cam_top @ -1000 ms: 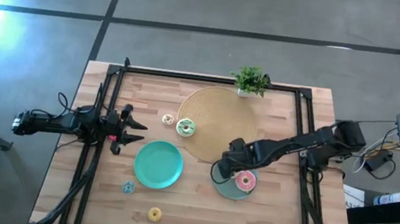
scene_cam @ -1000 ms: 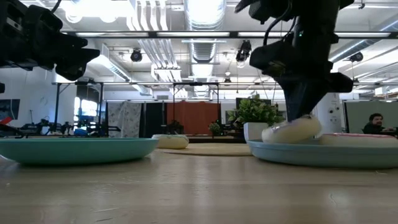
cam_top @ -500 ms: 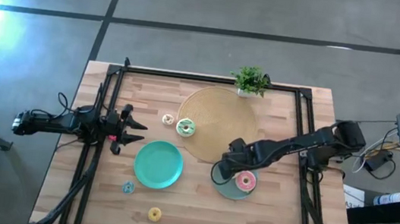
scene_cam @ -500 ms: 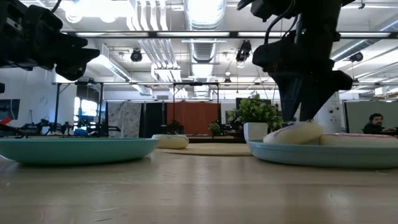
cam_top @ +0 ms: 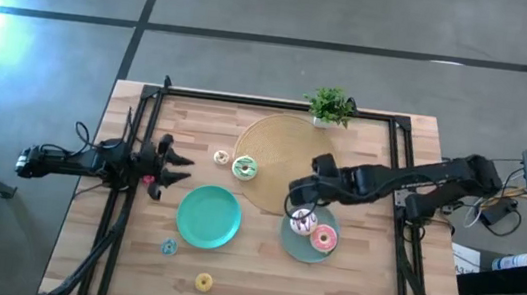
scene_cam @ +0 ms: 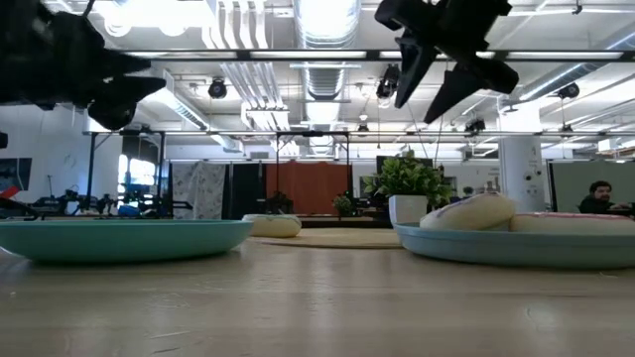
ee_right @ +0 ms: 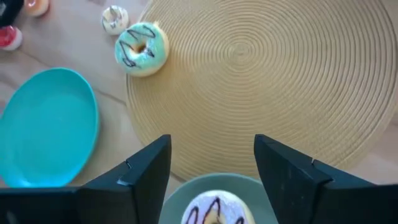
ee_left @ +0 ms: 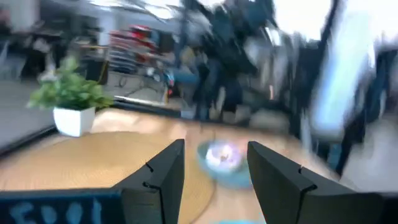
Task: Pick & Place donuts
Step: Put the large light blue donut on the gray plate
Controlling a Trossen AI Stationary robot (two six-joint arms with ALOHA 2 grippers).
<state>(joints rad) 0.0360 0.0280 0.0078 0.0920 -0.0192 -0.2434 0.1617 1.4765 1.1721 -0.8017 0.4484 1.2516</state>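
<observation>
Near edge first, high view: yellow donut point(cam_top: 204, 282) at 6 o'clock on the table point(cam_top: 367, 291), blue donut point(cam_top: 169, 247) just up-left of it, both loose on wood. Mid-table: bare teal plate point(cam_top: 209, 215), likely a drop spot for what's left. Grey-green plate point(cam_top: 298, 244) at 4 o'clock holds two donuts side by side, pink donut point(cam_top: 324, 239) and white dark-drizzled donut point(cam_top: 303, 220); plate looks like the collection point. Right gripper point(cam_top: 302, 195) hangs above that plate's far rim, fingers point(ee_right: 147, 169) spread apart, nothing between them; probably free to go for another. Left gripper point(cam_top: 178, 170) waits at 9 o'clock, fingers point(ee_left: 163, 171) apart, empty; red and orange donuts lie beside it. Farther out: green-iced donut point(cam_top: 244, 168) on the tan mat's point(cam_top: 287, 161) left edge, cream donut point(cam_top: 221, 157) just off it. Potted plant point(cam_top: 330, 105) at 12 o'clock. Judging: two placed, six loose.
</observation>
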